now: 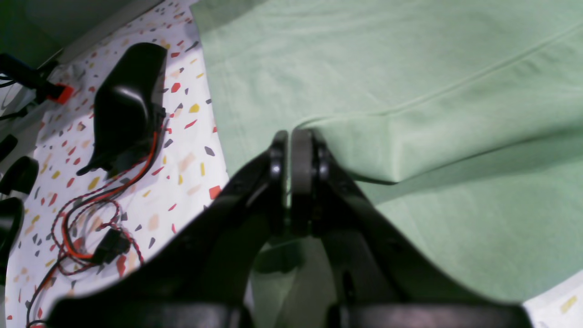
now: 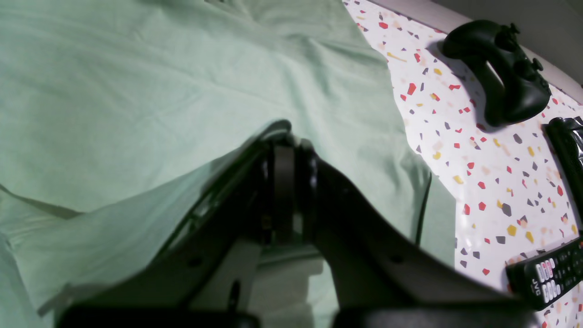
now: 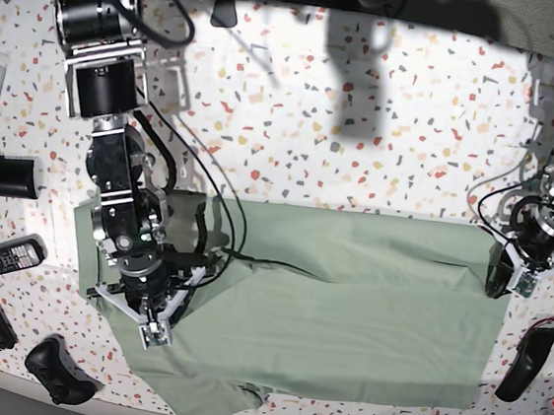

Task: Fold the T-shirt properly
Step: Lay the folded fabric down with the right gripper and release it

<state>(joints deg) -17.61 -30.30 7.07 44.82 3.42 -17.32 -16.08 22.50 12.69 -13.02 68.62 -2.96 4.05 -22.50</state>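
T-shirt [image 3: 347,294] lies spread across the near half of the terrazzo-patterned table [image 3: 365,128], partly folded into a wide band, 1 sleeve poking out at the near edge.

Left gripper [image 1: 290,136]: jaws pressed together on a raised fold of the shirt edge; cloth tents up from the pinch. Right gripper [image 2: 284,132]: jaws likewise clamped, with green fabric draped over and around the fingers, so it grasps the shirt at its own side.

Risks, judged from this state:
- Both pinches look shallow, near the fabric edge. A fast lift or uneven pull could slip 1 corner out and collapse the fold.
- If the 2 arms travel at different rates, the band would skew and the fold line would wrinkle.
- The right arm's own dark cable [image 2: 423,205] loops above the cloth; it may drag the fabric.
- Game controller [image 2: 501,73] and remote [image 2: 546,278] sit near the shirt's edge on the right arm's side; a wide sweep could knock them.
- Red-black wires [image 1: 91,214] beside the left gripper could snag.
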